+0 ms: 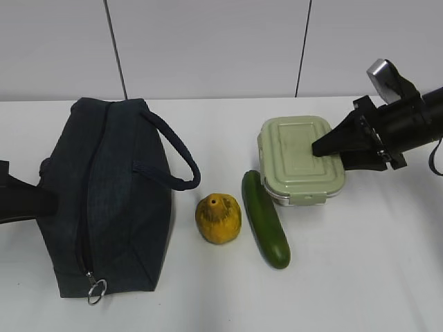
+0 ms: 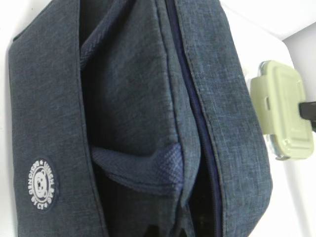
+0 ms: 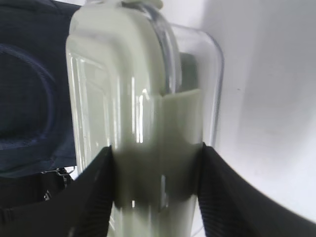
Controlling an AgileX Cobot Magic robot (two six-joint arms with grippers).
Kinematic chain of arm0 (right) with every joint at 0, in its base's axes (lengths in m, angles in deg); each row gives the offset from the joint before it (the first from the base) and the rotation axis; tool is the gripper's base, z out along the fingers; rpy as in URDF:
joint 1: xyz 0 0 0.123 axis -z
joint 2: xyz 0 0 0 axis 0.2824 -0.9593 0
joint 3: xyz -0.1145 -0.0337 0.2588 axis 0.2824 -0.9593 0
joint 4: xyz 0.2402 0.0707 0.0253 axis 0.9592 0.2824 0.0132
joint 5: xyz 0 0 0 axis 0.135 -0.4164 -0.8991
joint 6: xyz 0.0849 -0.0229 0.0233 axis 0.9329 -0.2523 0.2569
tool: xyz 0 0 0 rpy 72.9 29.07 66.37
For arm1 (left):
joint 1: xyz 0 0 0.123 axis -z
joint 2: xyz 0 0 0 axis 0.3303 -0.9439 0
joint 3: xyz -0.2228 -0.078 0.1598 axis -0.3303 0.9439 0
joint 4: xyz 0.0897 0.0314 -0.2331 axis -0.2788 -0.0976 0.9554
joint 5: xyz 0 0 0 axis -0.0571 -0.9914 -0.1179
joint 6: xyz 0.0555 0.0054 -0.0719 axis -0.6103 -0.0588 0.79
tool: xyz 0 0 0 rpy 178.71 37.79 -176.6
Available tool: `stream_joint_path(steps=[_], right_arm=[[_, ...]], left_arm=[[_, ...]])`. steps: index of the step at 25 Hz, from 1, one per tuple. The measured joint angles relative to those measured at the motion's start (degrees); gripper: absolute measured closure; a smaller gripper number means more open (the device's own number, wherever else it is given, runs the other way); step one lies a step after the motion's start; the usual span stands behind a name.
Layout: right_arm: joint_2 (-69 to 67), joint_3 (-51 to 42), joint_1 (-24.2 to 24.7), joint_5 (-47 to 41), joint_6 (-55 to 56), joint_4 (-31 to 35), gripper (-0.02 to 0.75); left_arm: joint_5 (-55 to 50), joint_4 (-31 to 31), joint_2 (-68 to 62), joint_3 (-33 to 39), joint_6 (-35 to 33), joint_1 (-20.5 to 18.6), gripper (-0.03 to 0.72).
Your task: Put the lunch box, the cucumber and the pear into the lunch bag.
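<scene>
The navy lunch bag (image 1: 104, 194) lies on its side at the left and fills the left wrist view (image 2: 123, 98). My left gripper (image 1: 48, 200) presses against its left side and is shut; its fingers are hidden in the left wrist view. The sage-lidded lunch box (image 1: 297, 162) is held up off the table at the right. My right gripper (image 1: 325, 149) is clamped on its right end, with the fingers tight against both faces (image 3: 157, 153). The yellow-orange pear (image 1: 218, 218) and the dark green cucumber (image 1: 265, 220) lie side by side between bag and box, both untouched.
The bag's strap handle (image 1: 176, 159) loops out toward the pear. Its zipper ring pull (image 1: 96, 290) lies at the near end. The white table (image 1: 360, 277) runs to a pale panelled wall (image 1: 208, 41) behind.
</scene>
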Motion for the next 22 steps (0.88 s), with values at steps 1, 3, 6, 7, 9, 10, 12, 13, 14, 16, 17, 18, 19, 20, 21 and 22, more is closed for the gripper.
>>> stream_joint_path(steps=[1, 3, 6, 7, 9, 10, 12, 13, 14, 16, 17, 18, 19, 20, 21, 22], right_arm=[[0.47, 0.08, -0.26, -0.22, 0.14, 0.81, 0.369], [2.01, -0.02, -0.37, -0.20, 0.25, 2.39, 0.369], [4.28, -0.02, -0.48, -0.20, 1.80, 4.38, 0.369], [4.81, -0.02, -0.48, -0.20, 2.21, 4.80, 0.369], [5.56, -0.02, -1.13, -0.20, 3.20, 5.21, 0.369], [5.80, -0.02, -1.38, -0.20, 3.48, 5.40, 0.369], [5.99, -0.02, -2.71, -0.20, 3.79, 6.23, 0.370], [5.99, -0.02, -3.36, -0.20, 3.88, 7.06, 0.370], [5.99, -0.02, -4.26, -0.20, 3.88, 7.89, 0.370], [5.99, 0.09, -6.15, -0.20, 4.02, 9.48, 0.370], [5.99, 0.33, -7.25, -0.20, 4.02, 10.29, 0.370], [5.99, 0.74, -8.37, -0.20, 4.02, 11.13, 0.370], [5.99, 0.98, -9.43, -0.20, 4.02, 11.78, 0.370], [5.99, 1.51, -10.25, -0.20, 4.02, 12.60, 0.370], [5.99, 2.15, -11.16, -0.20, 4.02, 13.39, 0.370], [5.99, 2.93, -12.05, -0.20, 4.02, 14.04, 0.370]], left_arm=[[0.00, -0.08, 0.00, 0.00, 0.00, 0.00, 0.701], [0.00, -0.36, 0.00, 0.00, 0.00, 0.00, 0.701], [0.00, -0.48, 0.00, 0.00, 0.00, 0.00, 0.701], [0.00, -0.48, 0.00, 0.00, -0.07, 0.00, 0.701], [0.00, -0.48, 0.00, 0.00, -0.09, 0.00, 0.701], [0.00, -0.52, 0.00, 0.00, -0.14, 0.00, 0.701], [0.00, -0.52, 0.00, 0.00, -0.14, 0.00, 0.701], [0.00, -0.52, 0.00, 0.00, -0.14, 0.00, 0.701], [0.00, -0.52, 0.00, 0.00, -0.14, 0.00, 0.701], [0.00, -0.52, 0.00, 0.00, -0.14, 0.00, 0.701], [0.00, -0.52, 0.00, 0.00, -0.14, 0.00, 0.701], [0.00, -0.52, 0.00, 0.00, -0.14, 0.00, 0.701], [0.00, -0.52, 0.00, 0.00, -0.14, 0.00, 0.701], [0.00, -0.52, 0.00, 0.00, -0.14, 0.00, 0.701], [0.00, -0.52, 0.00, 0.00, -0.14, 0.00, 0.701], [0.00, -0.52, 0.00, 0.00, -0.14, 0.00, 0.701]])
